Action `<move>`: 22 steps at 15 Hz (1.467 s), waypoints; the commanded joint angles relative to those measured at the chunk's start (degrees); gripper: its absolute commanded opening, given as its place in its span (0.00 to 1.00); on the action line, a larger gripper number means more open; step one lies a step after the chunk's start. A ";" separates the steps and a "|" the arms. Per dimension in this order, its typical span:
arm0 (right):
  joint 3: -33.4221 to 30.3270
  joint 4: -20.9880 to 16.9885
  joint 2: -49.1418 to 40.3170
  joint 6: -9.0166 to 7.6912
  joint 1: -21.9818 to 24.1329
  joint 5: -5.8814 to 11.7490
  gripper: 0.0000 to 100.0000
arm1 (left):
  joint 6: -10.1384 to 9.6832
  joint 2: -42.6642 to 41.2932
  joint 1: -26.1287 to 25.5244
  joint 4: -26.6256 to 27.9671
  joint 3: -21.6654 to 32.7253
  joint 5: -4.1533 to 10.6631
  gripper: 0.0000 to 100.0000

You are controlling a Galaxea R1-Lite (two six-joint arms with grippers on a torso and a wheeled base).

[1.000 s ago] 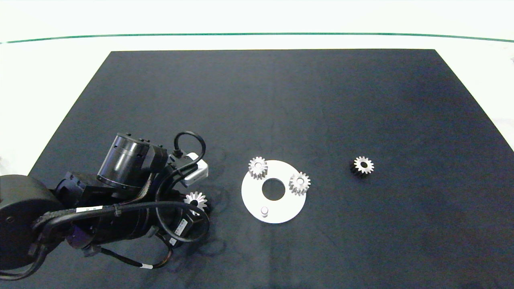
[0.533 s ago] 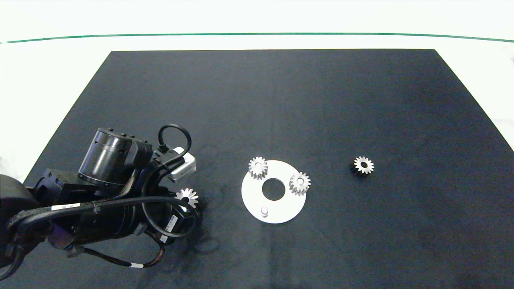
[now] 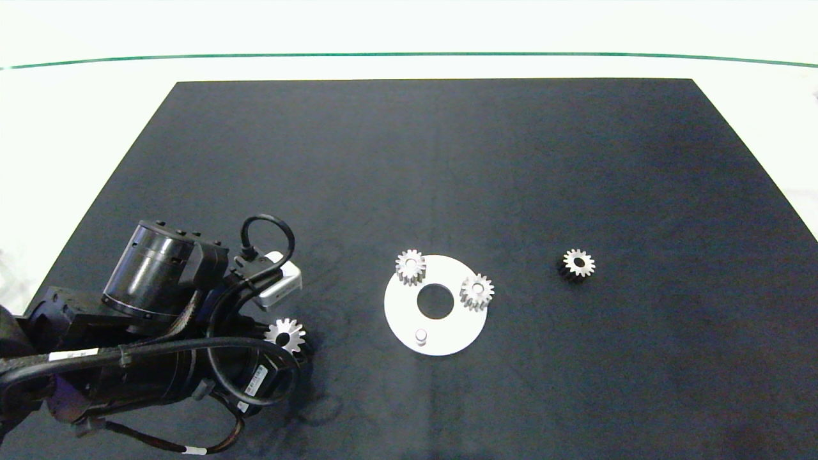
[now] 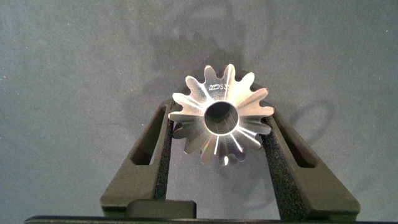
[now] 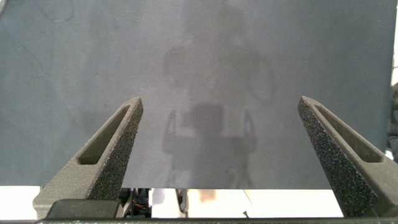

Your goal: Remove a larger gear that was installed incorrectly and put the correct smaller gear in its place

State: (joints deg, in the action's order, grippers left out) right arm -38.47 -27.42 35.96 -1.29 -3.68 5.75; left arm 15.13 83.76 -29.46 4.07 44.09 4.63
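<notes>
Between the left end effector's (image 4: 219, 134) fingers | larger gear (image 4: 220, 116) | gripped, over mat's left side

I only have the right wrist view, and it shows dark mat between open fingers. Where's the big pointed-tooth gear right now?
Observer: The left gripper is shut on the larger gear, left of the white plate.
Operator: Is its peg free?
Observer: Yes, the nearest peg stands bare.
Operator: My right gripper is open. Where's the replacement?
Observer: The smaller gear lies loose on the mat, right of the plate.
</notes>
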 commanded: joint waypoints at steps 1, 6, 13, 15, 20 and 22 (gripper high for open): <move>0.07 -0.18 0.16 -0.03 -0.01 0.22 1.00 | 0.16 0.44 0.02 -0.12 -0.59 0.03 0.28; 0.07 -0.18 0.16 -0.03 -0.01 0.22 1.00 | 0.08 0.79 -0.07 -1.70 -1.38 0.11 1.00; -0.29 -0.09 1.57 -0.03 -0.01 0.31 1.00 | -0.19 -3.34 0.11 -1.52 -1.29 0.20 1.00; -1.25 -0.09 3.15 -0.03 -0.01 0.22 1.00 | -0.54 -6.86 -0.51 -1.26 -1.82 0.20 1.00; -3.54 4.39 11.32 -0.03 -0.71 -0.57 1.00 | -2.38 -18.28 0.02 3.49 -2.08 0.90 1.00; -3.45 7.47 15.01 -0.03 -2.47 -1.27 1.00 | -2.82 -24.35 0.90 8.06 -2.26 0.99 1.00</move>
State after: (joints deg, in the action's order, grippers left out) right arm -41.90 -20.89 46.54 -1.27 -4.90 4.77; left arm 12.51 66.59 -29.55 9.51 41.97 5.51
